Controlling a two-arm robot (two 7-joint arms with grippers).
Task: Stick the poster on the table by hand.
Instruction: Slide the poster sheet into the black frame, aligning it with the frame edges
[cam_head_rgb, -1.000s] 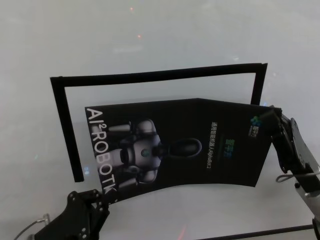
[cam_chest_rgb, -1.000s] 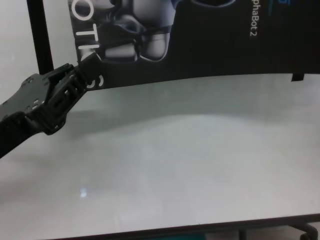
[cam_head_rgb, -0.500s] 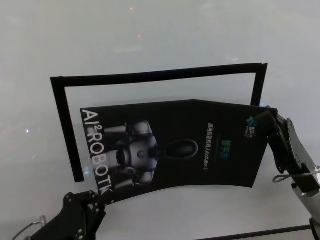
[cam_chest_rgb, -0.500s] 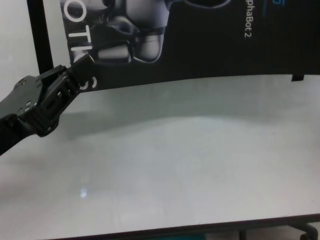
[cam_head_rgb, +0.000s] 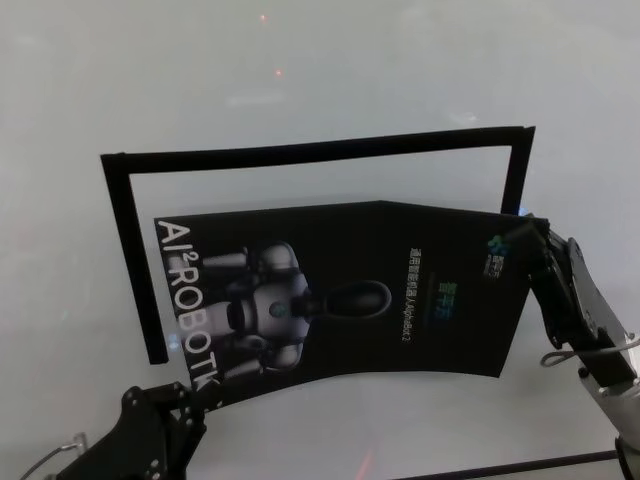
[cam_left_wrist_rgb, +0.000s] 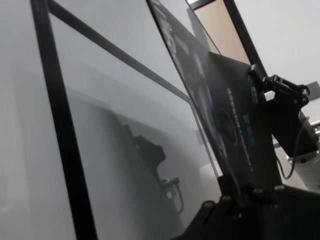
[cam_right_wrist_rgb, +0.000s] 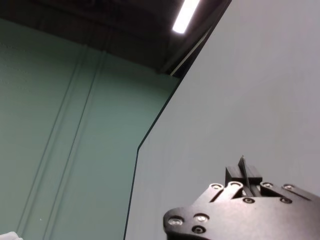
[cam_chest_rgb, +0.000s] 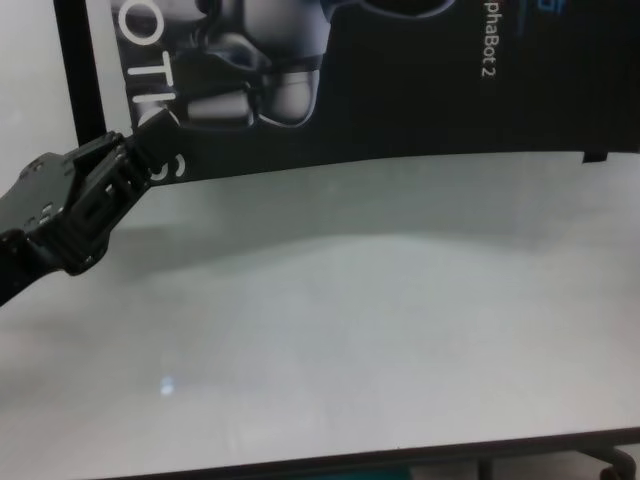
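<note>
Fingers (cam_head_rgb: 192, 392) of both arms pinch the poster (cam_head_rgb: 400, 300), stretched left-right.

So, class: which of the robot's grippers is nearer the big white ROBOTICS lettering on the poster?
Left. The left gripper pinches the poster at the near corner beside the lettering; the right gripper holds the opposite far corner.

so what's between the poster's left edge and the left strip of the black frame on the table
Only bare white table; the head view shows a narrow gap between poster and black frame.
</note>
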